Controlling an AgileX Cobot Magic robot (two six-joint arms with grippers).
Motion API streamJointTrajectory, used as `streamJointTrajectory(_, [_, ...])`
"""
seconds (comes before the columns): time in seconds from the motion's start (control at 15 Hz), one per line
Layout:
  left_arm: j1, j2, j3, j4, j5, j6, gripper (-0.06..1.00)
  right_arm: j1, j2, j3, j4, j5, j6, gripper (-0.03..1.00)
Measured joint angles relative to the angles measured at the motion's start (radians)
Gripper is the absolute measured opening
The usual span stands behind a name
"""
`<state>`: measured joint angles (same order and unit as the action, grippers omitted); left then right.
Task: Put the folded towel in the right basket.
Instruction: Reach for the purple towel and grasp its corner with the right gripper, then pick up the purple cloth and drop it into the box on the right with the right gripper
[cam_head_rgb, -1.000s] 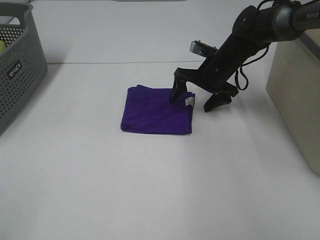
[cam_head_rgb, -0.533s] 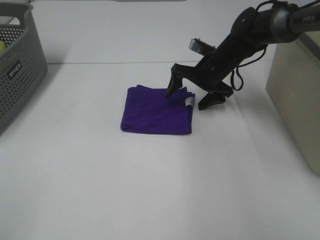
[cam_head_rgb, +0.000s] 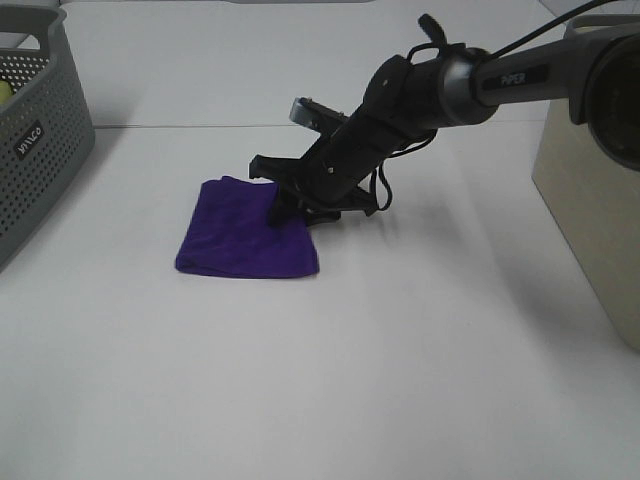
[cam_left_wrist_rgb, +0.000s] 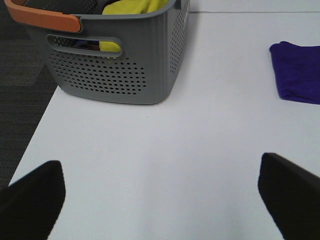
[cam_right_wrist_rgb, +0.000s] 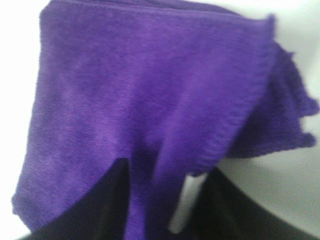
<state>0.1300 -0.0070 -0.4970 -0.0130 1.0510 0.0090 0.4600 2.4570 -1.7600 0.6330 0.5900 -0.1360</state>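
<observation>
The folded purple towel (cam_head_rgb: 240, 238) lies flat on the white table, left of centre. My right gripper (cam_head_rgb: 305, 208) reaches across from the right and sits on the towel's right edge. In the right wrist view the towel (cam_right_wrist_rgb: 145, 100) fills the frame, and a strip of cloth with a white tag is pinched between the two dark fingers (cam_right_wrist_rgb: 105, 205). The right basket (cam_head_rgb: 590, 190) is the beige container at the table's right edge, far from the towel. My left gripper (cam_left_wrist_rgb: 160, 200) is open and empty over bare table, and the towel (cam_left_wrist_rgb: 297, 72) shows beyond it.
A grey perforated basket (cam_head_rgb: 40, 130) stands at the far left. In the left wrist view it (cam_left_wrist_rgb: 115, 75) has an orange handle and holds yellow cloth. The table's left edge (cam_left_wrist_rgb: 35, 140) drops off to dark floor.
My right arm has swung left across the table. The towel has slid left with it, and the fingers have closed in on its right edge.
</observation>
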Motion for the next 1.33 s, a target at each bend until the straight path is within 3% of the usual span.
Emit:
streamJointTrajectory(0.07, [0.000, 0.000, 0.000, 0.000, 0.000, 0.000, 0.99, 0.013, 0.007, 0.000, 0.003, -0.015, 0.002, 0.14])
streamJointTrajectory(0.13, [0.000, 0.000, 0.000, 0.000, 0.000, 0.000, 0.99, 0.021, 0.010, 0.000, 0.010, -0.024, 0.014, 0.03])
streamJointTrajectory(0.2, [0.000, 0.000, 0.000, 0.001, 0.000, 0.000, 0.99, 0.022, 0.010, 0.000, 0.010, -0.026, 0.017, 0.02])
streamJointTrajectory(0.47, [0.000, 0.000, 0.000, 0.001, 0.000, 0.000, 0.99, 0.022, 0.008, 0.000, 0.010, -0.024, 0.018, 0.02])
streamJointTrajectory(0.67, [0.000, 0.000, 0.000, 0.002, 0.000, 0.000, 0.99, 0.024, -0.073, 0.030, -0.055, 0.066, 0.019, 0.01])
streamJointTrajectory(0.87, [0.000, 0.000, 0.000, 0.002, 0.000, 0.000, 0.99, 0.024, -0.231, 0.035, -0.092, 0.096, 0.018, 0.01])
streamJointTrajectory(1.13, [0.000, 0.000, 0.000, 0.002, 0.000, 0.000, 0.99, 0.008, -0.548, 0.035, -0.280, 0.108, 0.045, 0.01])
streamJointTrajectory(1.33, [0.000, 0.000, 0.000, 0.002, 0.000, 0.000, 0.99, -0.110, -0.707, 0.035, -0.421, 0.124, 0.105, 0.01])
